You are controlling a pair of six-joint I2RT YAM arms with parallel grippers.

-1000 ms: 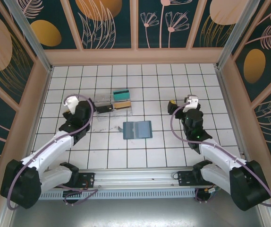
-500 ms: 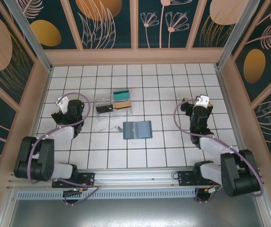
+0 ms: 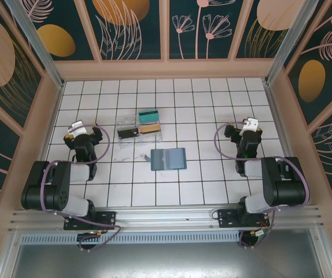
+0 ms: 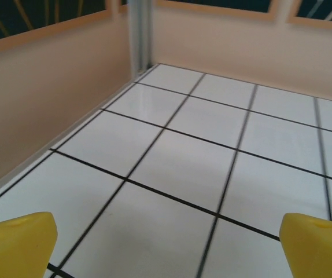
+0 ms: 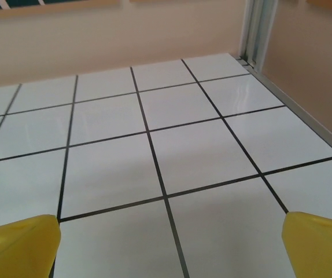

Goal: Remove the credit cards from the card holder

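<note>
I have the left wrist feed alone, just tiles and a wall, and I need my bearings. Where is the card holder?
Observer: The card holder lies open and flat mid-table, off to the right of the left gripper.
Operator: And the cards?
Observer: Three lie beyond the holder, apart from it: the teal card, the tan card and the black card.
Operator: What about the other arm?
Observer: The right gripper is open and holds nothing, over bare tiles on the right side.
</note>
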